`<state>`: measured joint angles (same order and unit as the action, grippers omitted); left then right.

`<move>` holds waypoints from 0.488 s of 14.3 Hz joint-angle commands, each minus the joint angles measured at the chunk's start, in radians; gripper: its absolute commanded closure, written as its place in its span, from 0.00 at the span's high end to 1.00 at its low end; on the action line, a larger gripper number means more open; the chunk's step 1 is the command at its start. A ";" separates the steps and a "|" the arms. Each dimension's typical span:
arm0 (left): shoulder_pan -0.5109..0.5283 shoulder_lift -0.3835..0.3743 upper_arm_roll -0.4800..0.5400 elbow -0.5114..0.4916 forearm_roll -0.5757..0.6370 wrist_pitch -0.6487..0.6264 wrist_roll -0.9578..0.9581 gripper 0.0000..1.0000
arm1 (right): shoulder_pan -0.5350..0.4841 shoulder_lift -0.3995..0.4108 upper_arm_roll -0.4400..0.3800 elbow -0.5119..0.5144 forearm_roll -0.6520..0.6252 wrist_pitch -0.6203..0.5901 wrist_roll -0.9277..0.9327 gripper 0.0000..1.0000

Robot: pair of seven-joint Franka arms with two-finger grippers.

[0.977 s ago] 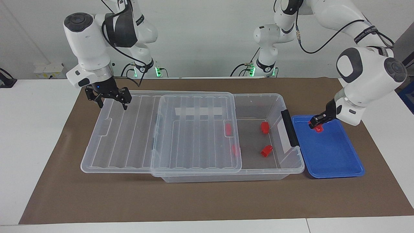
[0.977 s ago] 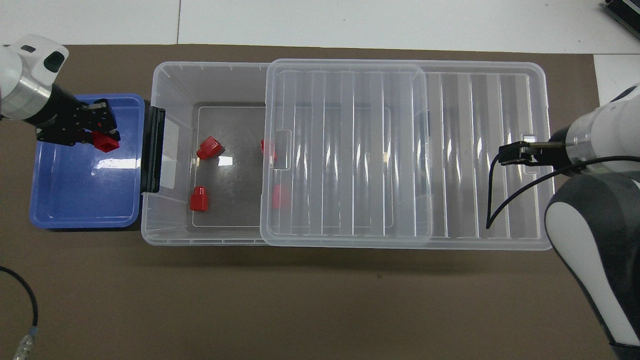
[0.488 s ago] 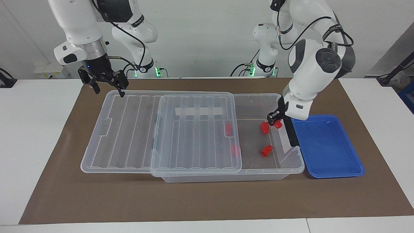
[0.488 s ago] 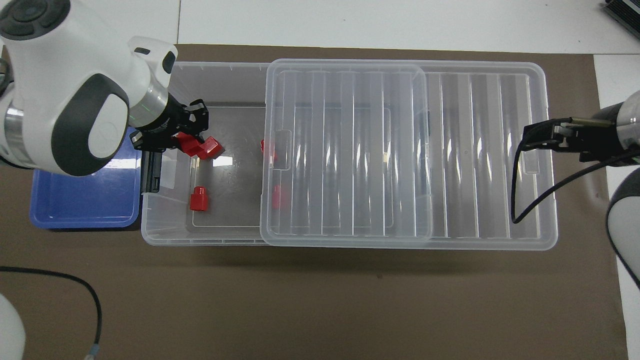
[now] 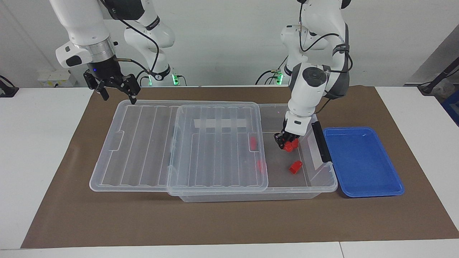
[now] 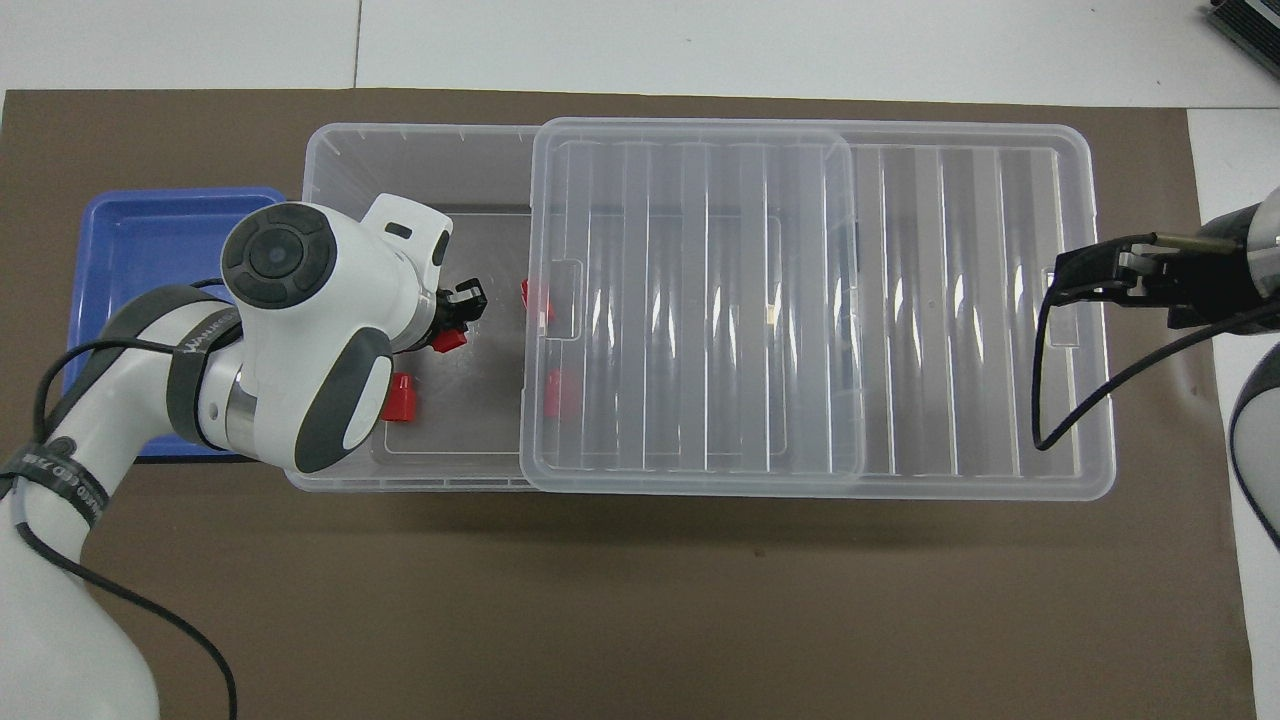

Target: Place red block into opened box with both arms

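Box (image 5: 324, 181): clear bin on the brown mat (image 5: 229, 218); lid (image 5: 218, 143) slid toward the right arm's end, leaving the handle end open, presumably for loading.

Left hand (image 5: 285, 143): lowered inside the open end, clenched on a red block (image 5: 288, 147). Block held well above the floor, close beside another block; release appears the step in hand.

Blocks in box: two loose (image 5: 295, 167) on the floor in the open part, two more showing through the lid (image 5: 253, 142).

Tray (image 5: 362, 163): blue, by the box's handle (image 5: 321, 142), nothing in it.

Right hand (image 5: 116, 91): fingers spread, grasping nothing, over the lid's edge at its own end; waiting.

Views: facing view shows the left hand's depth inside the box and the neighbouring block; overhead, that block shows beside the arm, with only a bit of the held block (image 6: 449, 339) peeping out.
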<state>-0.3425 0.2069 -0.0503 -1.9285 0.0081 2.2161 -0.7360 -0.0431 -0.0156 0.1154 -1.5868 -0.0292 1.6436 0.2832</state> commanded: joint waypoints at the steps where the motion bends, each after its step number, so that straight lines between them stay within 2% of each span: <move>1: -0.020 -0.049 0.018 -0.089 0.032 0.072 0.000 0.00 | -0.014 -0.015 0.001 -0.033 0.023 -0.002 -0.001 1.00; 4: -0.027 0.003 0.020 -0.153 0.032 0.221 -0.005 0.00 | -0.020 -0.023 0.001 -0.044 0.023 -0.002 -0.022 1.00; 7: -0.035 0.051 0.020 -0.155 0.053 0.266 -0.008 0.00 | -0.023 -0.026 0.000 -0.047 0.023 -0.013 -0.030 1.00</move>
<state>-0.3515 0.2420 -0.0497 -2.0694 0.0260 2.4385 -0.7354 -0.0475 -0.0160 0.1117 -1.6079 -0.0283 1.6404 0.2802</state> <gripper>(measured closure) 0.656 0.000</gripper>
